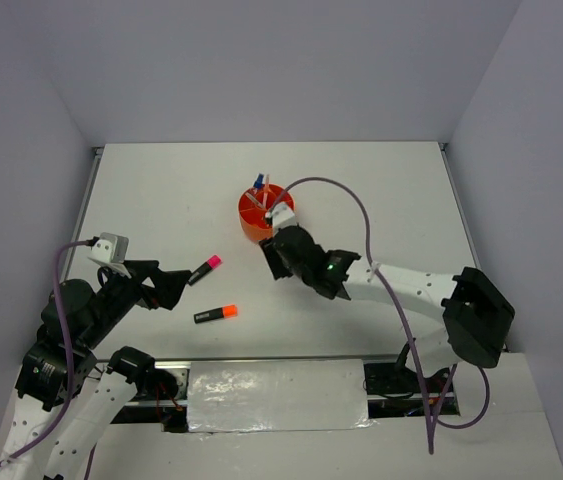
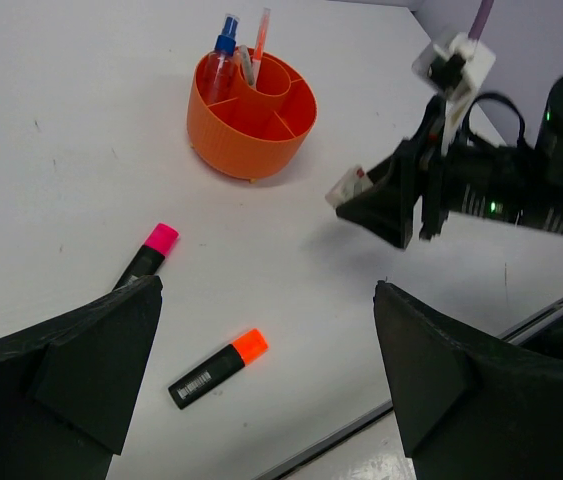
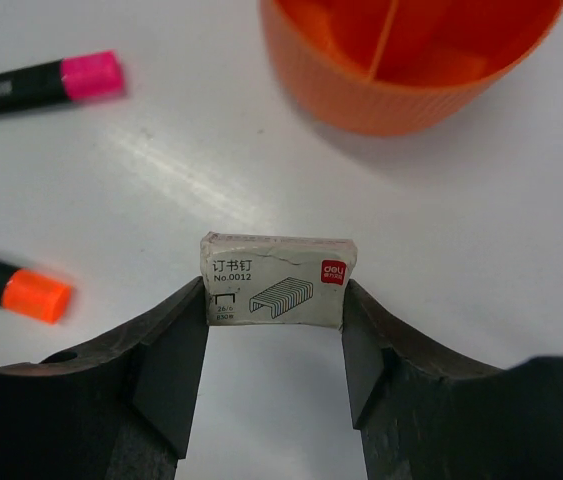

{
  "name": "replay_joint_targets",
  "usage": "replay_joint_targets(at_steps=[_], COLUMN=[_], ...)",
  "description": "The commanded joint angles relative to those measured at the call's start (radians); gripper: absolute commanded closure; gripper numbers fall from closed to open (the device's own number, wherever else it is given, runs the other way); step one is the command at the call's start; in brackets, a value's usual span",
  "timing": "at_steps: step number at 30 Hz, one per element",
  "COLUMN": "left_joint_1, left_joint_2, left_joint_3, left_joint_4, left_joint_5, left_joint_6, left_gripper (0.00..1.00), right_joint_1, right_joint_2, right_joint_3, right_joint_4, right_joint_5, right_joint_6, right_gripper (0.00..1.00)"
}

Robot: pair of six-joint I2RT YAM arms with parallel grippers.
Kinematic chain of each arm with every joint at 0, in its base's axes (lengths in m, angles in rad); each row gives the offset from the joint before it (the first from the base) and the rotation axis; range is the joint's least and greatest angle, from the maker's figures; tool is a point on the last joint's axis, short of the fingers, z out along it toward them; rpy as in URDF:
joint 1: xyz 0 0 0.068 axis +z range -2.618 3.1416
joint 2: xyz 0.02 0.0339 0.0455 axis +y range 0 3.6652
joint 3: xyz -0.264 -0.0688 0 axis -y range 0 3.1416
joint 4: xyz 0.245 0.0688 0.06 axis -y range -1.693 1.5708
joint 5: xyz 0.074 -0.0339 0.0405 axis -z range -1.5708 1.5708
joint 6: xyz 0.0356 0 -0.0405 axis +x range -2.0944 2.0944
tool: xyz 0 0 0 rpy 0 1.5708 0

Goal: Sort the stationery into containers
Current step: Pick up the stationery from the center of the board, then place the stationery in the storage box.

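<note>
My right gripper (image 3: 274,305) is shut on a small white staple box (image 3: 276,280), pinched by its two ends, just in front of the orange tub (image 3: 401,60). In the left wrist view the same box (image 2: 346,188) shows at the tip of the right gripper (image 2: 366,200), right of the tub (image 2: 251,105). A blue-topped spray bottle (image 2: 224,50) and thin pens (image 2: 259,40) stand in the tub. A pink-capped highlighter (image 2: 149,255) and an orange-capped highlighter (image 2: 218,367) lie on the table. My left gripper (image 2: 266,290) hangs open above them, holding nothing.
The tub (image 1: 265,212) stands mid-table toward the back. The pink highlighter (image 1: 204,268) and the orange one (image 1: 216,314) lie left of centre, near the left gripper (image 1: 176,290). Grey walls enclose the white table, and the metal base rail (image 1: 271,385) runs along its near edge.
</note>
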Motion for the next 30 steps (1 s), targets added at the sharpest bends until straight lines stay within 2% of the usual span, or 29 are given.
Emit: replay_joint_targets(at_steps=[1,6,10,15,23,30], left_joint_1=[-0.003,-0.003,-0.005,-0.005,-0.006,-0.006], left_joint_2=[0.006,0.005,0.006,0.006,0.009,0.009], left_joint_3=[-0.001,0.001,0.001,-0.001,-0.001,-0.001], left_joint_4=[0.047,0.047,0.047,0.049,0.049,0.049], left_joint_5=[0.013,0.016,0.019,0.024,0.029,0.029], left_joint_6=[0.003,0.003,0.004,0.004,0.004,0.004], left_gripper=[0.01,0.01,0.01,0.01,0.01,0.01], right_joint_1=[-0.113,-0.246,-0.320,-0.346,-0.441,-0.469], right_joint_2=[-0.033,-0.021,0.047,0.133,0.164,0.206], right_joint_3=[0.048,0.035,0.096,0.164,0.104,0.098], right_joint_4=[0.063,0.208,0.248,0.262,0.438,0.469], right_joint_5=[-0.153,-0.403,-0.454,-0.457,-0.595,-0.649], right_joint_6=[-0.206,-0.334,-0.369,-0.426,-0.433,-0.441], right_gripper=[0.68,0.67,0.65,0.64,0.60,0.58])
